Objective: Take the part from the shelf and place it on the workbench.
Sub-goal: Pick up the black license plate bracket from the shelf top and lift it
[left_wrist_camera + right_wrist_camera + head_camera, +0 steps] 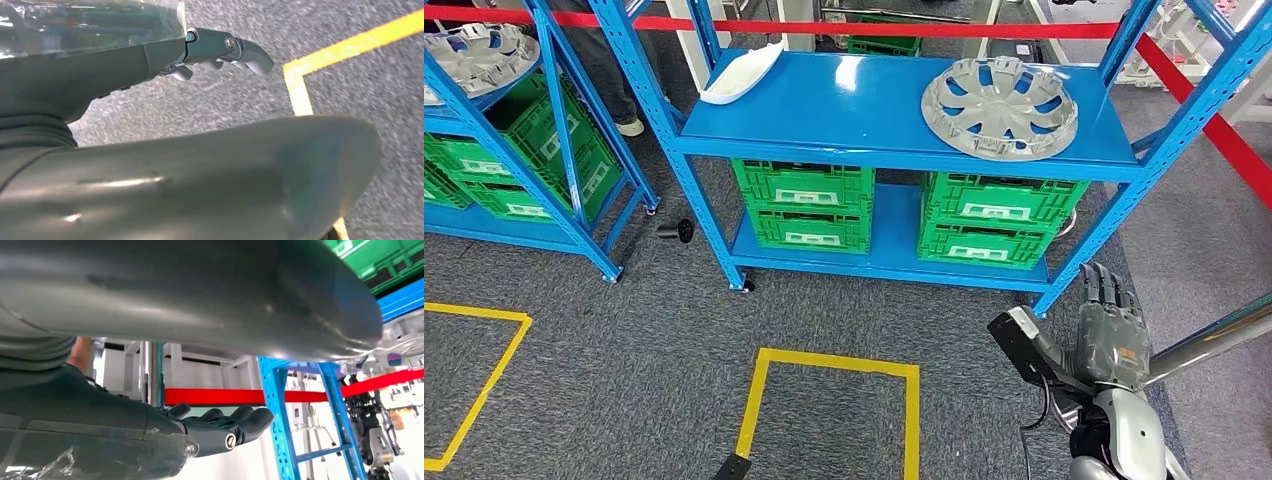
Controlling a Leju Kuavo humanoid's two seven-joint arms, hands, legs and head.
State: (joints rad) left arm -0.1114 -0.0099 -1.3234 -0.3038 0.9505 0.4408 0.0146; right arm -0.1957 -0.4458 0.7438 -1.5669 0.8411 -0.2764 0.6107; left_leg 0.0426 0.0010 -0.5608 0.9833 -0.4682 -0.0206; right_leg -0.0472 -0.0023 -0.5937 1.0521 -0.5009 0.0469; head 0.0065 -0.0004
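Note:
A grey wheel cover (1000, 107) lies flat on the right of the blue shelf's top board (844, 110). A white curved part (742, 75) lies at that board's back left. My right hand (1112, 325) hangs low at the front right, below and in front of the shelf's right post, fingers straight and apart, holding nothing. In the right wrist view its dark fingers (220, 427) are stretched out with nothing in them. My left hand (220, 50) hangs over the grey carpet, fingers extended, nothing in its grasp.
Green crates (804, 203) (994, 218) fill the lower shelf. A second blue rack (574, 170) at left carries another wheel cover (479, 55). Red barrier tape (924, 28) runs behind. A yellow taped square (834, 362) marks the carpet. A person's shoe (629, 125) stands behind the racks.

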